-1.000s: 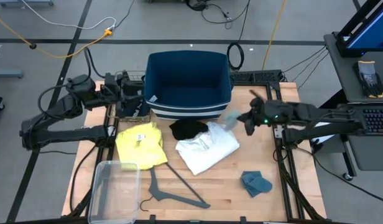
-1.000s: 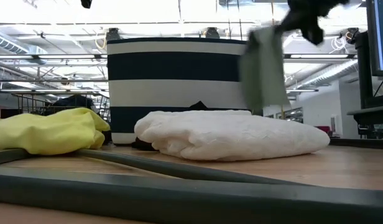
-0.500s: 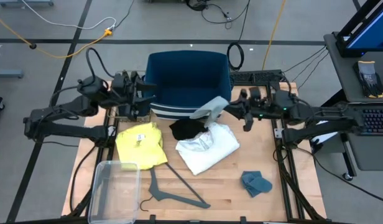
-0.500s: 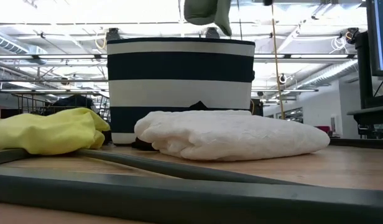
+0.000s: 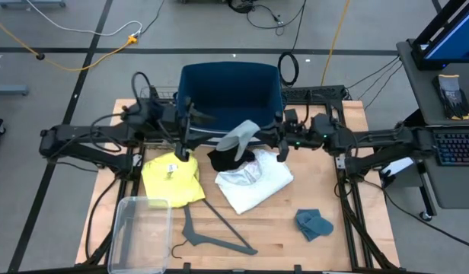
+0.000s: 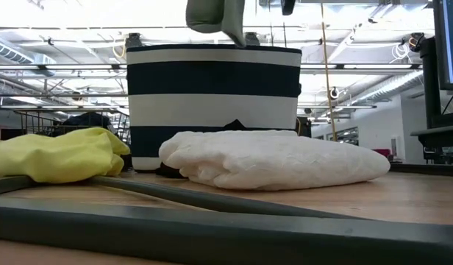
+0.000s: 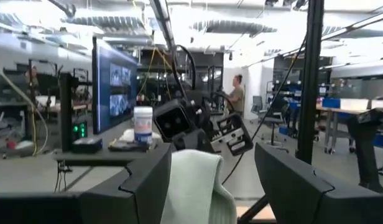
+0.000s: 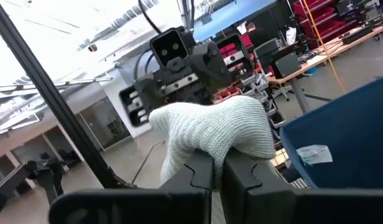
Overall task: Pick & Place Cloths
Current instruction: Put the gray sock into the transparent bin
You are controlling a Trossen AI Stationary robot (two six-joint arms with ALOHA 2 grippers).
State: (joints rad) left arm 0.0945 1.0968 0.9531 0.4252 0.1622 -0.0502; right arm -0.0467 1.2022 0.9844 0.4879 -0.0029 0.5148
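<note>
- My right hand point(image 5: 274, 141) is clamped on the pale teal rag point(image 5: 238, 137), holding it in the air at the striped basket's point(image 5: 228, 95) near rim, above the black cloth point(image 5: 228, 158).
- If I release here, I judge it drapes the rim or falls outside.
- My left hand point(image 5: 187, 129), fingers spread and empty, sits close; a collision seems possible.
- Yellow cloth point(image 5: 173, 176) and white cloth point(image 5: 253, 181) wait on the worktop point(image 5: 272, 228).
</note>
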